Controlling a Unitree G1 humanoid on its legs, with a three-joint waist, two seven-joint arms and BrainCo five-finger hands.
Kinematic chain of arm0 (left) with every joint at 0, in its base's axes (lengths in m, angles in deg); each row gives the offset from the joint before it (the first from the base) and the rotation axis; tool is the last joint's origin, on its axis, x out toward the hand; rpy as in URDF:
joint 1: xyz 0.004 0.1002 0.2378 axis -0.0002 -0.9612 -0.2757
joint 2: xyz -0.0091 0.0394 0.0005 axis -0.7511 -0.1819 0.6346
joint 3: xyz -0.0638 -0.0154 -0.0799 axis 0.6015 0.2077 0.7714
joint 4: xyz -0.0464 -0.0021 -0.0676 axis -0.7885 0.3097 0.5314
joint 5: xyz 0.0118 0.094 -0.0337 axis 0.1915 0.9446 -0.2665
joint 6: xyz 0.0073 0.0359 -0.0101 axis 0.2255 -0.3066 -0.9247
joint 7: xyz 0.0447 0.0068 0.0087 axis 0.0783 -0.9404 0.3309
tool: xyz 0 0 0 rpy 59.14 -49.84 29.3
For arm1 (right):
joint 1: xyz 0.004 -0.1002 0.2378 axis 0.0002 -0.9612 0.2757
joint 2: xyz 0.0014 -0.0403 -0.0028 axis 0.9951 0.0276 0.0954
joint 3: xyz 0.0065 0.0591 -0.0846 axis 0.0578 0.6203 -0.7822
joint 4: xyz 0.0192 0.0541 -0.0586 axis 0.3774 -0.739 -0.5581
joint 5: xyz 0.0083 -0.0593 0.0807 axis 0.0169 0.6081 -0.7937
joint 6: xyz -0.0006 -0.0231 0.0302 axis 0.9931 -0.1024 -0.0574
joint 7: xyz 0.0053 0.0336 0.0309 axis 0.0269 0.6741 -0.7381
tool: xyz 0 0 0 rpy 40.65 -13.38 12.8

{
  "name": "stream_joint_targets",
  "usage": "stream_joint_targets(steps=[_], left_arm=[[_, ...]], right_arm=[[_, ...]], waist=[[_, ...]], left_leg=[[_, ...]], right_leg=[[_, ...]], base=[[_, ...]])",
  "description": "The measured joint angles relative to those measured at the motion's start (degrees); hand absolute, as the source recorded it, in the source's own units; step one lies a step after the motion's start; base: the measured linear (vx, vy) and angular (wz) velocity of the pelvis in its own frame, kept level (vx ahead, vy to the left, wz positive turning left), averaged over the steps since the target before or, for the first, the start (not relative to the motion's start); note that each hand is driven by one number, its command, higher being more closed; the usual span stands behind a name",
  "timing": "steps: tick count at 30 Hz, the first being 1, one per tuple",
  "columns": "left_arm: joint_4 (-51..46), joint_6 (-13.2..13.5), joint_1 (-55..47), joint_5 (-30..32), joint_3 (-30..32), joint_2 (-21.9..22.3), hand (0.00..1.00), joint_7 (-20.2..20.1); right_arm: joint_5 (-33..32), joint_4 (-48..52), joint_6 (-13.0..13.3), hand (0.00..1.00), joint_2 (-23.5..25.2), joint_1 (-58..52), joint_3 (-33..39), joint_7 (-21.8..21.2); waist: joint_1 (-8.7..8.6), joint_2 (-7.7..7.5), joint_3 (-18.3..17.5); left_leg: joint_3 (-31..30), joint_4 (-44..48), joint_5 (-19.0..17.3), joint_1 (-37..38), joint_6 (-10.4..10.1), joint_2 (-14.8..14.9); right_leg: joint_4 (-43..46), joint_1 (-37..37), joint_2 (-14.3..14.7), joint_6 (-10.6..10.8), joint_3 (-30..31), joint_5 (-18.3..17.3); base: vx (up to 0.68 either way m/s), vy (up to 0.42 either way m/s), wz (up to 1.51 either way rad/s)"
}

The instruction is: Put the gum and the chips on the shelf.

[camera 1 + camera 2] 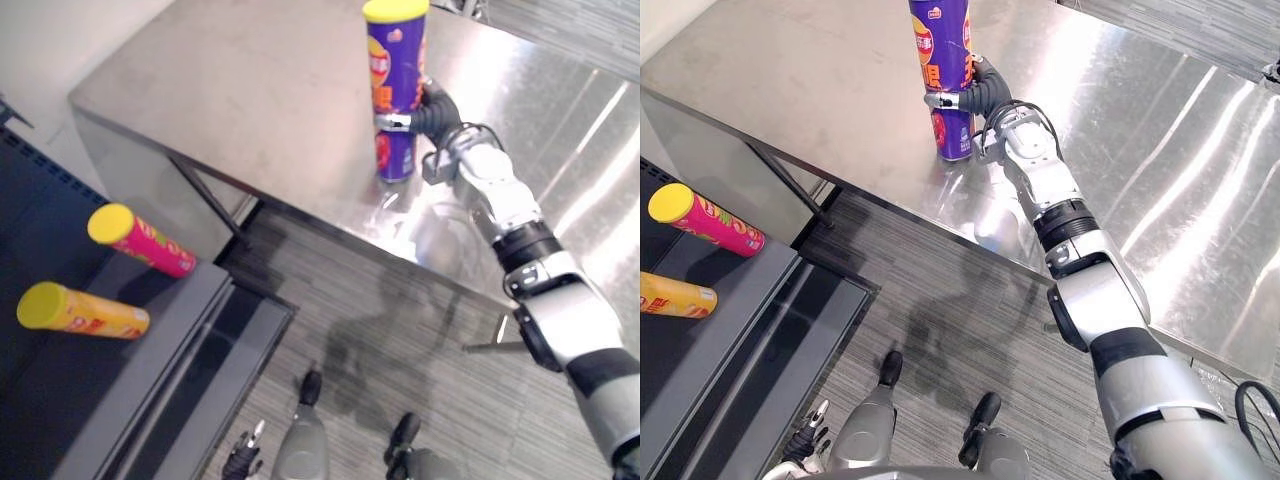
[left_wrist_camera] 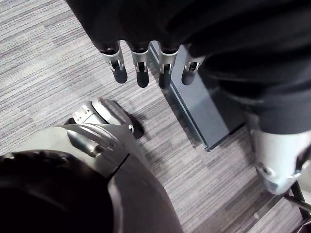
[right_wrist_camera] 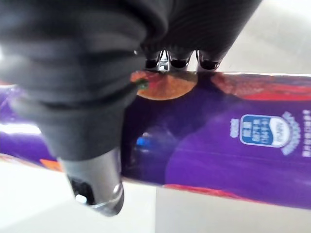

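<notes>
Chips can (image 1: 396,90), purple w/ yellow lid, upright on steel table (image 1: 250,100) nr its front edge, clasped by right hand (image 1: 432,112), fingers & thumb wrapped round it. Left hand (image 2: 138,58) low over floor (image 2: 48,73), fingers slack. Pink can (image 1: 140,240) & orange can (image 1: 80,312) standing on dark shelf (image 1: 170,330).

On table (image 1: 250,90) near front edge: upright chips can (image 1: 397,60), right hand (image 1: 436,112) clasped round it; on shelf (image 1: 170,330) left of table: far can (image 1: 140,240) and near can (image 1: 82,310), standing.

Premises: likely lab/test rm w/ mock-shop setup — bare stainless-steel table (image 1: 250,100) far side, dark metal shelf unit (image 1: 170,335) near left holding pink chip can (image 1: 140,240) and yellow chip can (image 1: 85,310) — grey striped carpet (image 1: 330,270) between.
</notes>
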Motion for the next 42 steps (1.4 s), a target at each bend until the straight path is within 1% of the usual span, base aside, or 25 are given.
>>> stream_joint_targets(steps=[1, 4, 5, 6, 7, 9, 11, 12, 13, 14, 17, 21, 23, 24, 26, 27, 29, 31, 34, 36, 37, 38, 39, 40, 42], left_arm=[[0.0, 0.0, 0.0, 0.1, 0.0, 0.0, 0.0, 0.0], [0.0, 0.0, 0.0, 0.2, 0.7, 0.0, 0.0, 0.1], [0.0, -0.1, 0.0, 0.2, 1.2, 0.2, 0.0, 0.1], [0.0, -0.1, -0.1, 0.2, 1.4, 0.3, 0.0, 0.3], [0.0, -0.1, -0.1, 0.3, 1.7, 0.3, 0.0, 0.5], [0.0, -0.2, -0.1, 0.3, 2.2, 0.3, 0.0, 0.9], [0.2, -0.2, -0.3, 0.7, 2.4, 0.1, 0.0, 1.0], [0.2, -0.2, -0.4, 0.7, 2.8, 0.1, 0.0, 1.1], [0.1, -0.2, -0.3, 0.8, 2.9, 0.1, 0.0, 1.1], [0.2, -0.4, -0.3, 0.8, 2.9, 0.1, 0.0, 1.2], [0.6, -0.6, -0.2, 1.2, 2.9, 0.3, 0.0, 1.2], [1.4, -0.7, -0.2, 2.4, 3.0, 0.4, 0.0, 1.4], [2.4, -0.7, 0.0, 2.4, 3.7, 0.9, 0.0, 1.4], [3.4, -0.8, 0.0, 2.4, 4.2, 1.3, 0.0, 1.3], [4.4, -1.2, -0.1, 2.4, 5.1, 1.8, 0.0, 1.3], [5.0, -1.2, -0.1, 2.5, 5.5, 1.8, 0.0, 1.3], [5.9, -1.2, -0.5, 2.6, 5.7, 1.8, 0.0, 1.3], [6.1, -1.2, -1.0, 2.6, 6.1, 1.8, 0.0, 1.3], [7.6, -1.2, -1.6, 2.9, 6.3, 1.8, 0.0, 1.3], [8.1, -1.2, -1.8, 2.9, 6.4, 1.9, 0.0, 1.2], [8.1, -1.2, -2.1, 2.9, 6.5, 2.1, 0.0, 1.2], [8.1, -1.3, -2.2, 2.9, 6.6, 2.2, 0.0, 1.1], [8.1, -1.3, -2.2, 2.9, 6.7, 2.3, 0.0, 1.1], [8.1, -1.3, -2.3, 2.9, 6.7, 2.3, 0.0, 1.1], [8.1, -1.2, -2.4, 3.0, 6.6, 2.3, 0.0, 1.1]], right_arm=[[-0.1, 0.2, -0.2, 1.0, 0.0, -0.1, 0.0, 0.0], [-0.5, 6.1, -0.6, 1.0, -1.7, -1.8, 0.0, 0.0], [-1.1, 10.6, -0.3, 1.0, -2.6, -3.0, 0.1, 0.0], [-1.6, 15.7, 0.1, 1.0, -3.2, -4.6, 0.3, 0.0], [-2.0, 18.1, 0.6, 1.0, -3.2, -5.5, 0.6, 0.0], [-4.0, 27.9, 1.4, 1.0, -3.2, -11.3, 2.5, -0.1], [-6.2, 32.8, 2.5, 1.0, -3.1, -15.0, 2.6, -0.6], [-7.5, 35.1, 2.6, 1.0, -2.9, -16.9, 2.5, -1.3], [-8.4, 37.8, 3.1, 1.0, -2.8, -19.5, 2.4, -2.2], [-9.6, 40.5, 3.1, 1.0, -2.7, -22.8, 1.9, -3.0], [-13.0, 46.6, 3.1, 1.0, -2.1, -31.9, -0.2, -5.3], [-16.5, 52.7, 3.0, 1.0, -0.9, -44.7, -4.7, -9.2], [-17.2, 54.2, 2.8, 1.0, 1.2, -52.0, -6.9, -10.3], [-17.2, 54.8, 2.4, 1.0, 2.4, -56.9, -8.1, -11.2], [-17.4, 55.1, 1.5, 1.0, 3.1, -63.1, -10.3, -11.9], [-17.4, 55.1, 0.6, 1.0, 3.0, -65.2, -11.1, -12.4], [-17.3, 55.1, -0.5, 1.0, 2.8, -68.6, -11.8, -13.6], [-17.3, 55.2, -0.6, 1.0, 2.9, -70.6, -11.7, -14.0], [-17.2, 54.7, -0.5, 1.0, 3.7, -75.5, -11.2, -14.0], [-16.9, 53.2, -0.6, 1.0, 4.4, -79.0, -11.2, -14.0], [-15.8, 51.2, -0.6, 1.0, 4.7, -80.9, -11.0, -14.0], [-12.9, 48.8, -0.6, 1.0, 5.3, -82.9, -10.1, -14.0], [-11.4, 47.5, -0.6, 1.0, 5.6, -83.8, -9.5, -14.0], [-6.3, 44.5, -0.6, 1.0, 6.6, -85.7, -7.3, -13.7], [-3.1, 41.7, -0.6, 1.0, 7.6, -87.3, -4.6, -13.3]], waist=[[-0.03, -0.01, 0.0], [-0.19, -0.14, -0.1], [-0.43, -0.16, -0.1], [-1.19, -0.26, -0.1], [-1.62, -0.34, -0.2], [-1.99, -0.86, -1.2], [-2.98, -1.35, -2.2], [-3.39, -1.53, -2.9], [-4.32, -1.61, -3.4], [-4.84, -1.61, -4.5], [-5.02, -1.44, -6.9], [-6.29, -1.31, -9.0], [-6.39, -1.02, -9.4], [-6.44, -0.82, -10.4], [-6.47, -0.36, -11.3], [-6.57, -0.12, -11.4], [-6.73, 0.34, -11.5], [-7.35, 1.01, -11.9], [-7.48, 1.38, -12.3], [-7.71, 1.88, -12.3], [-7.85, 2.09, -12.4], [-7.84, 2.28, -12.4], [-7.85, 2.35, -12.4], [-7.86, 2.5, -12.3], [-7.9, 2.52, -12.3]], left_leg=[[0.1, 0.0, 0.0, 0.3, 0.0, 0.0], [1.1, -0.6, 0.0, 2.3, 0.0, 0.3], [1.4, -0.9, 0.0, 3.0, 0.0, 0.3], [1.7, -1.2, 0.0, 3.7, 0.0, 0.4], [1.9, -1.4, 0.0, 4.0, 0.0, 0.5], [3.4, -2.3, 0.0, 5.8, 0.0, 0.8], [4.2, -2.5, 0.0, 6.7, 0.0, 0.9], [4.3, -2.5, -0.1, 6.8, 0.0, 0.9], [4.5, -2.5, -0.1, 7.4, -0.1, 0.9], [4.7, -2.6, -0.1, 7.9, -0.1, 0.9], [6.0, -3.0, -0.4, 10.1, -0.1, 1.2], [6.1, -2.6, -0.7, 12.2, -0.3, 1.5], [6.2, -2.3, -1.0, 13.4, -0.5, 1.6], [6.2, -2.3, -1.2, 13.4, -0.5, 1.6], [6.1, -2.3, -1.4, 13.6, -0.8, 1.6], [6.0, -2.4, -1.4, 13.7, -0.6, 1.6], [5.7, -2.7, -1.4, 14.4, -0.6, 1.6], [5.0, -3.1, -1.4, 14.3, -0.7, 1.7], [4.2, -3.5, -1.4, 14.3, -0.7, 1.8], [4.2, -3.6, -1.4, 14.3, -0.7, 1.8], [4.2, -3.6, -1.4, 14.3, -0.7, 1.8], [4.2, -3.6, -1.4, 14.3, -0.7, 1.7], [4.2, -3.6, -1.4, 14.3, -0.7, 1.7], [4.2, -3.8, -1.4, 14.3, -0.7, 1.7], [4.2, -4.2, -1.4, 14.4, -0.7, 1.7]], right_leg=[[0.0, 0.2, 0.0, 0.0, 0.1, 0.0], [-0.2, 1.5, 0.1, 0.0, 0.9, 0.0], [-0.2, 1.8, 0.2, 0.0, 1.3, 0.0], [-0.2, 2.1, 0.2, 0.0, 1.7, 0.0], [-0.2, 2.3, 0.2, 0.0, 1.8, 0.0], [-0.2, 2.8, 0.4, 0.0, 3.1, 0.0], [-0.2, 3.1, 0.4, 0.0, 3.8, 0.0], [-0.2, 3.1, 0.4, 0.0, 4.0, 0.0], [-0.3, 3.7, 0.4, 0.0, 4.2, 0.0], [-0.3, 3.9, 0.4, 0.0, 4.5, 0.0], [-0.4, 5.1, 0.6, 0.0, 5.7, 0.0], [-0.3, 7.2, 0.9, 0.0, 5.9, 0.0], [0.1, 8.0, 0.9, -0.2, 6.3, -0.2], [0.2, 8.0, 0.9, -0.3, 6.4, -0.3], [0.2, 8.0, 0.9, -0.2, 6.4, -0.6], [0.3, 8.1, 0.8, -0.4, 6.4, -0.9], [0.3, 8.6, 0.7, -0.4, 6.5, -0.9], [0.3, 8.7, 0.8, -0.4, 6.5, -0.9], [0.2, 8.8, 1.1, -0.5, 6.4, -0.9], [0.1, 8.8, 1.1, -0.5, 6.4, -0.9], [0.0, 8.8, 1.1, -0.5, 6.5, -0.9], [0.0, 8.8, 1.1, -0.5, 6.6, -0.9], [0.0, 8.8, 1.1, -0.5, 6.6, -0.9], [-0.1, 8.7, 1.1, -0.6, 6.6, -1.0], [-0.1, 8.6, 1.1, -0.6, 6.5, -1.1]], base=[[0.0, -0.008, -0.1], [-0.01, -0.009, -0.15], [-0.01, -0.009, -0.15], [-0.01, -0.011, -0.15], [-0.01, -0.009, -0.21], [0.01, -0.011, -0.28], [0.02, -0.007, -0.19], [0.02, -0.003, -0.15], [0.0, -0.004, -0.11], [0.0, -0.004, -0.13], [0.0, -0.007, -0.22], [-0.05, -0.012, -0.04], [-0.11, -0.008, -0.07], [-0.1, -0.007, -0.06], [-0.07, -0.005, 0.0], [-0.08, -0.004, -0.01], [-0.09, -0.002, -0.02], [-0.06, -0.013, 0.03], [-0.02, -0.016, 0.03], [0.01, 0.001, -0.02], [0.04, 0.008, -0.03], [0.05, 0.011, -0.02], [0.07, 0.013, -0.01], [0.06, 0.01, 0.01], [0.06, 0.007, 0.02]])
